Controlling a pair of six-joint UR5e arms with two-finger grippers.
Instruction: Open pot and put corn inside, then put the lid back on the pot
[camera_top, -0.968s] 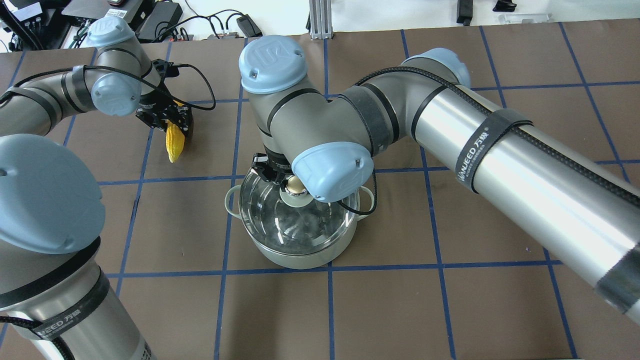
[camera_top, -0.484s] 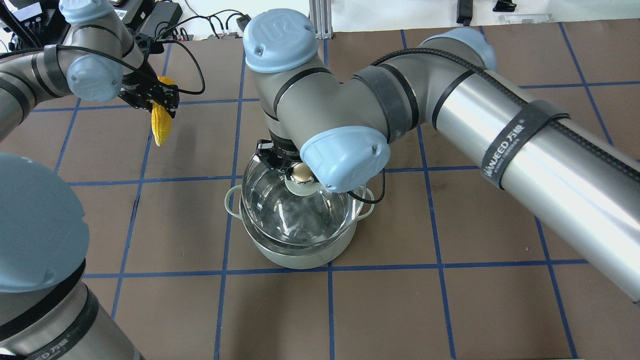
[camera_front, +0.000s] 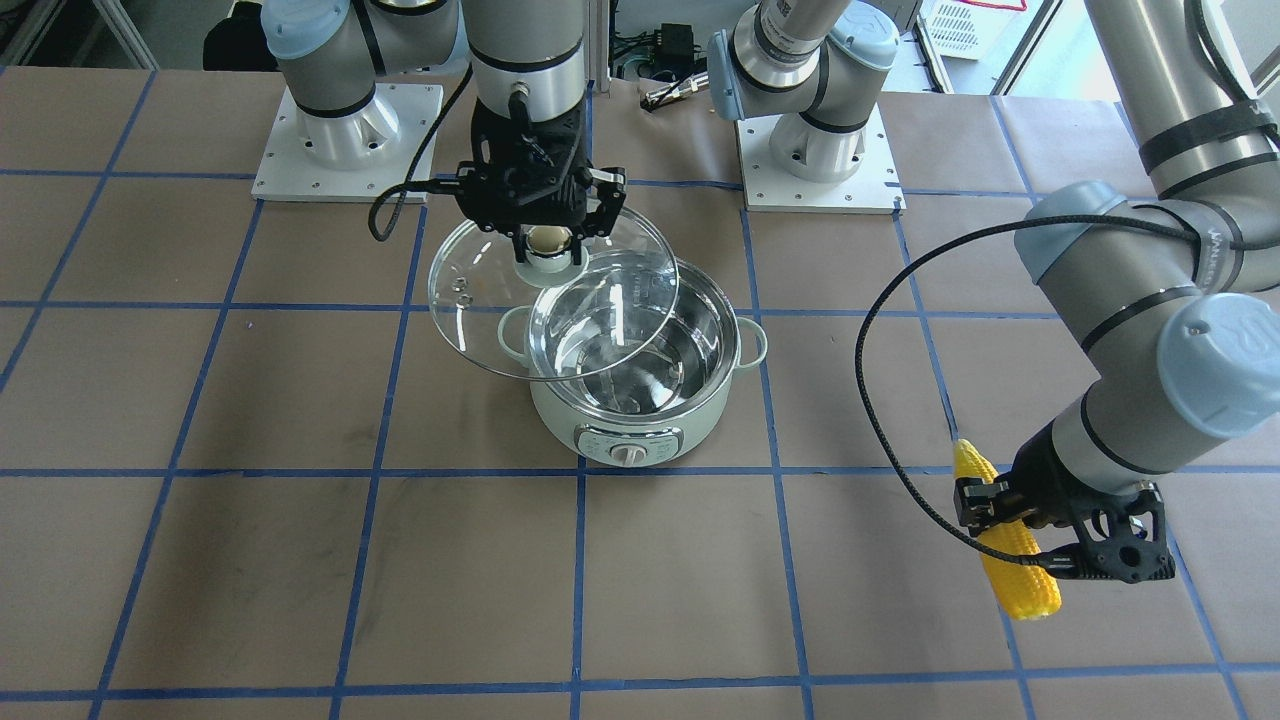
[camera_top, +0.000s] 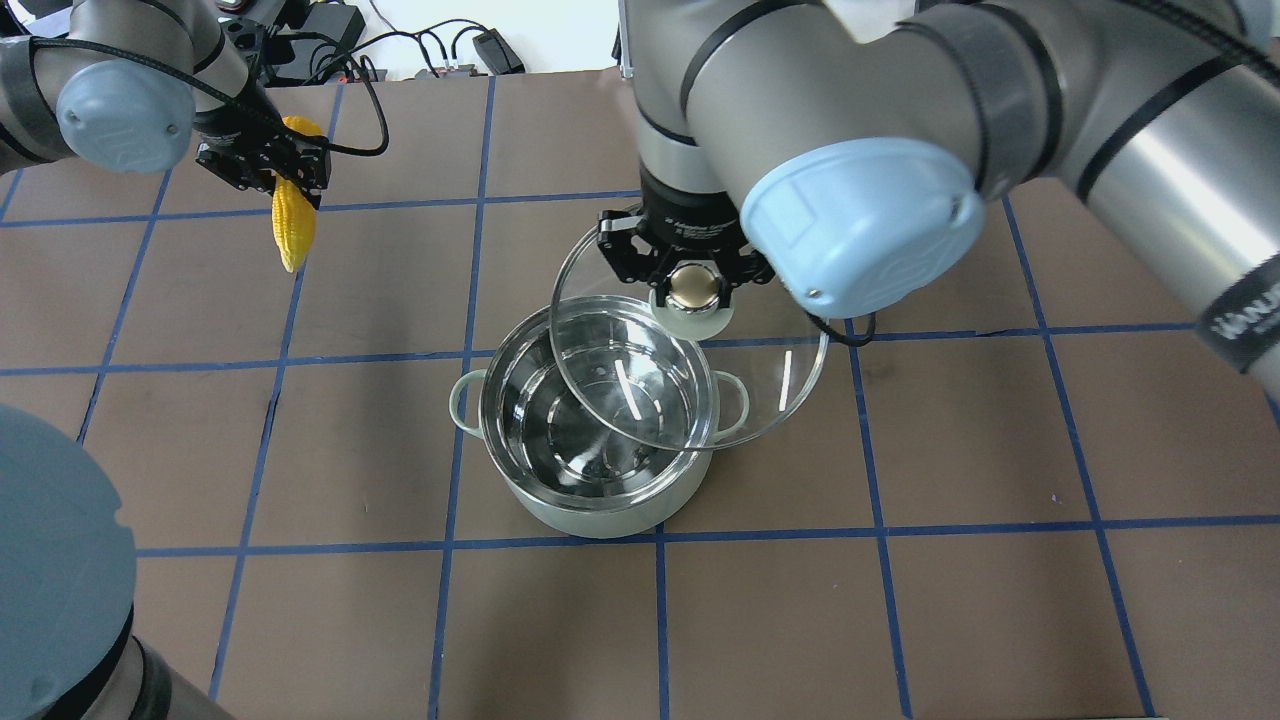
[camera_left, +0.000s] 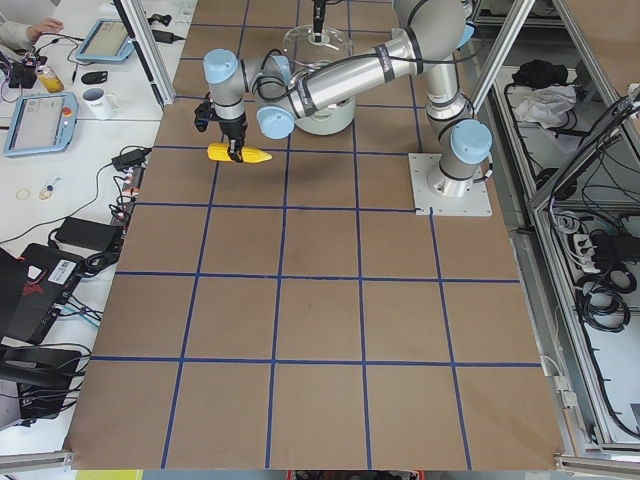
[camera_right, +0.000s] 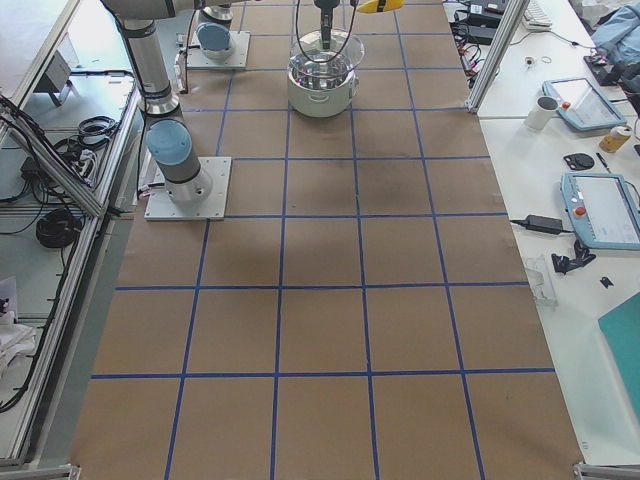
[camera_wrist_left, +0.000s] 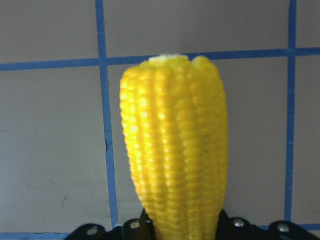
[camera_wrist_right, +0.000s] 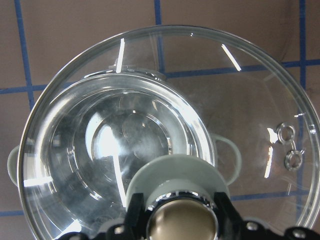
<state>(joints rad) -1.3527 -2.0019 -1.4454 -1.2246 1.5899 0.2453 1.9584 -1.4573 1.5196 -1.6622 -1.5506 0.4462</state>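
While the right tool is clamped on the gold knob of the glass lid, holding it aloft toward 2 o'clock of the mint-green electric pot, much of the steel bowl lies open (the 2 o'clock side sits under glass). The left tool, on the nearer arm, grips the corn above the counter, well apart at the pot's 10 o'clock. The ear's long axis runs roughly 12 to 6, tip toward 6, so the carry likely heads toward 4 o'clock.
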